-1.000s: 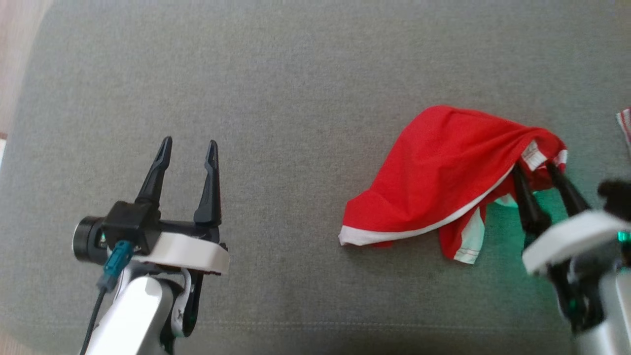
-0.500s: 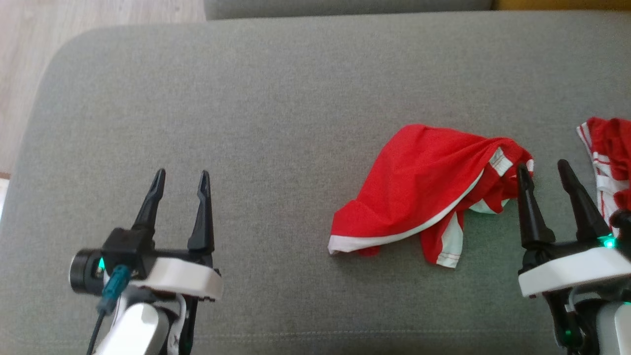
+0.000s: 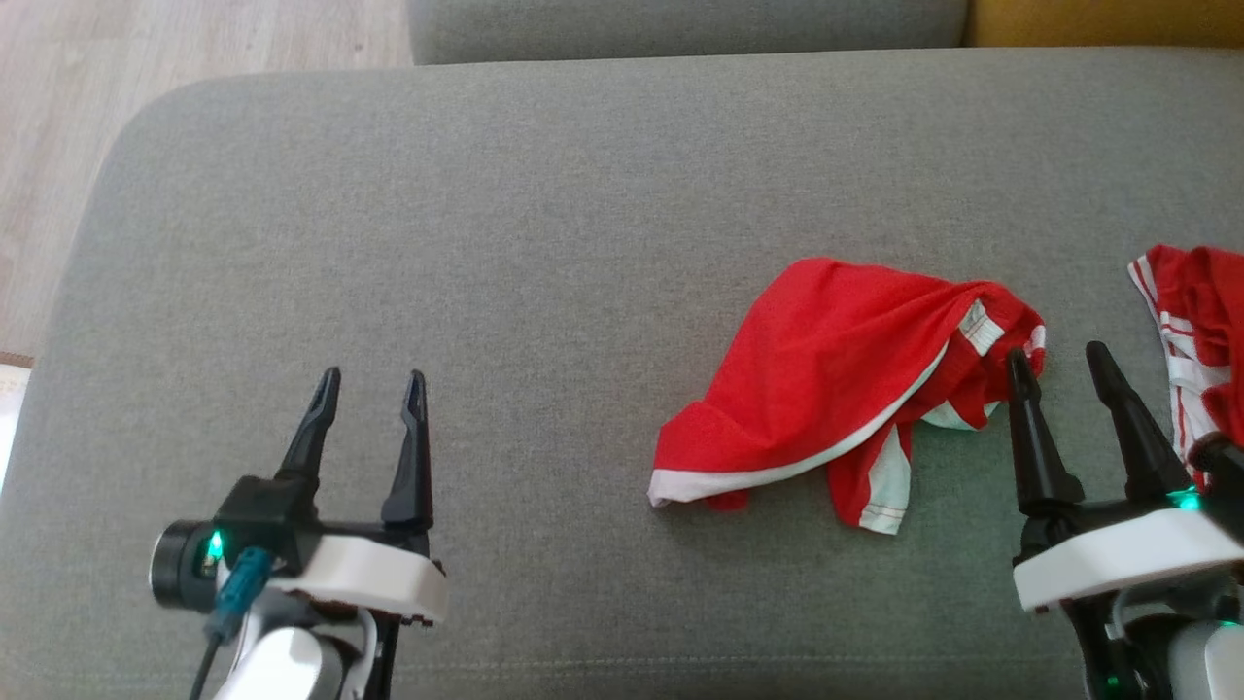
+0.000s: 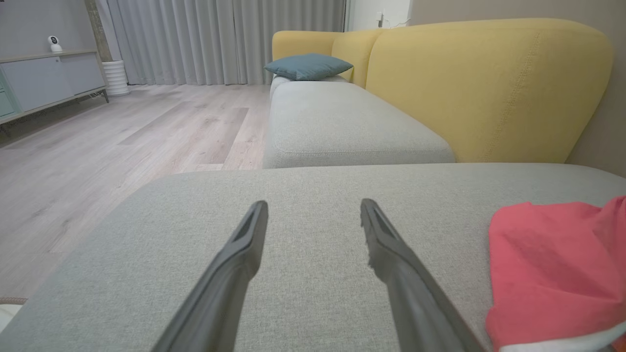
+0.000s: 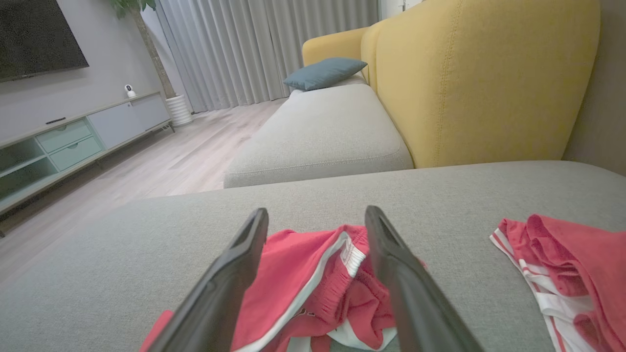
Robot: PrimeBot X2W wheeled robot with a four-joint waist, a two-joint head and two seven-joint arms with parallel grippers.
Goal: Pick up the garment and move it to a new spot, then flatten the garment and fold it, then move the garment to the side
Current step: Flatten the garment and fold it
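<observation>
The garment (image 3: 836, 389), red shorts with white trim, lies crumpled on the grey sofa cushion (image 3: 583, 194), right of centre. My right gripper (image 3: 1056, 352) stands open at the garment's right end. Its left fingertip is right at the waistband and holds nothing. In the right wrist view the garment (image 5: 303, 283) lies below and between the spread fingers of my right gripper (image 5: 317, 210). Far off at the lower left, my left gripper (image 3: 374, 374) is open and empty. In the left wrist view my left gripper (image 4: 314, 203) points over bare cushion, with the garment (image 4: 552, 274) at the right edge.
A second red and white garment (image 3: 1195, 321) lies at the cushion's right edge, just right of my right gripper. Wooden floor (image 3: 58, 146) lies beyond the cushion's left edge. Past the far edge are another grey seat (image 4: 342, 127), a yellow backrest (image 4: 489, 88) and a blue pillow (image 4: 308, 66).
The head camera has tilted up, so the whole picture shifted. My right gripper's fingers have drawn back out of the garment's waistband, and the garment lies as before on the cushion.
</observation>
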